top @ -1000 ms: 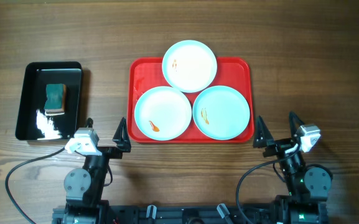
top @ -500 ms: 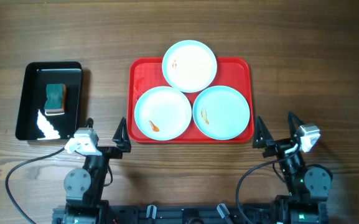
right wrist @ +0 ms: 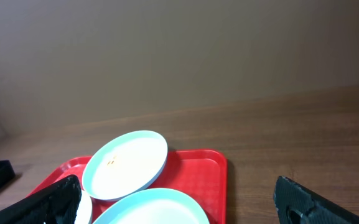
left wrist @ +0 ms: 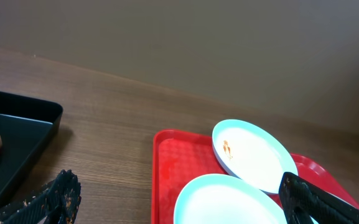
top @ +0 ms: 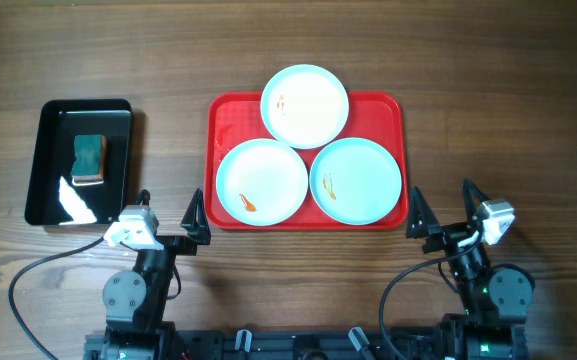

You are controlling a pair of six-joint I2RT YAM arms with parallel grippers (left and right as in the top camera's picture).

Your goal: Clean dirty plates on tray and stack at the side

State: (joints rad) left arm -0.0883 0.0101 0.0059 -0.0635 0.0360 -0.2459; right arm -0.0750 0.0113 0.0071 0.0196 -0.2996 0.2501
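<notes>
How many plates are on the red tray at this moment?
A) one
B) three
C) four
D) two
B: the overhead view shows the far plate, the near left plate and the near right plate, all on the red tray, side by side and not stacked.

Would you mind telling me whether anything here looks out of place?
The far plate overhangs the red tray's far rim instead of lying inside. It, the near-left plate and the near-right plate each carry orange smears.
</notes>
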